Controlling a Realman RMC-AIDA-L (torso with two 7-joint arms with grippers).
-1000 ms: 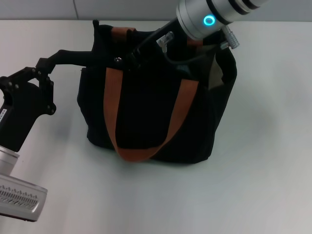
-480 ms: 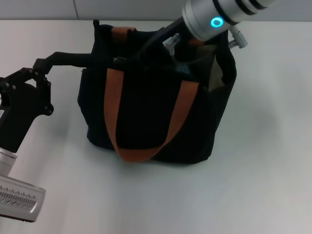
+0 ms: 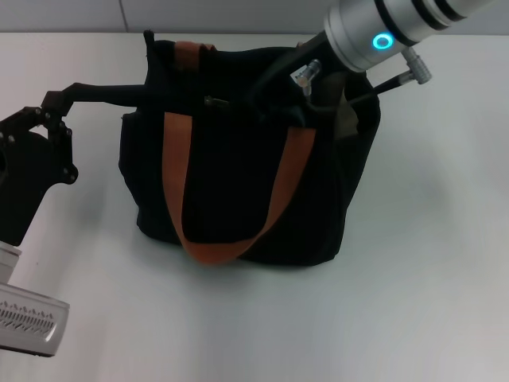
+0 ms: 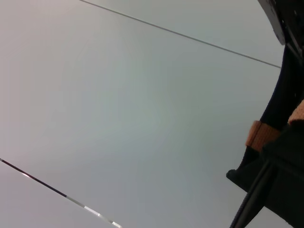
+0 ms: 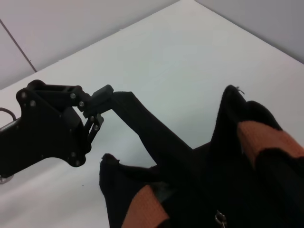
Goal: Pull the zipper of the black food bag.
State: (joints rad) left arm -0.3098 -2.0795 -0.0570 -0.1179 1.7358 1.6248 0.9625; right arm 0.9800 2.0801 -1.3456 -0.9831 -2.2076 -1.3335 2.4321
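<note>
The black food bag [image 3: 231,183] stands mid-table with its orange-brown straps draped over the front. My left gripper [image 3: 147,91] reaches in from the left and is shut on the end of the black zip strip that sticks out left of the bag. In the right wrist view its short fingers pinch the end of this long strip, which runs into the bag. My right gripper [image 3: 229,99] comes down from the upper right onto the zip track and is shut at the zipper [image 3: 209,101], whose small silver pull also shows in the right wrist view [image 5: 219,217]. The bag's right end gapes, showing pale lining [image 3: 350,119].
The white table [image 3: 429,263] surrounds the bag. The right arm's silver body with a blue ring light [image 3: 384,41] hangs over the bag's back right. The left wrist view shows mostly pale surface and the bag's edge [image 4: 287,95].
My right arm has moved to the right, and the silver pull has slid right along the track. The bag's left side has shifted slightly left with my left gripper.
</note>
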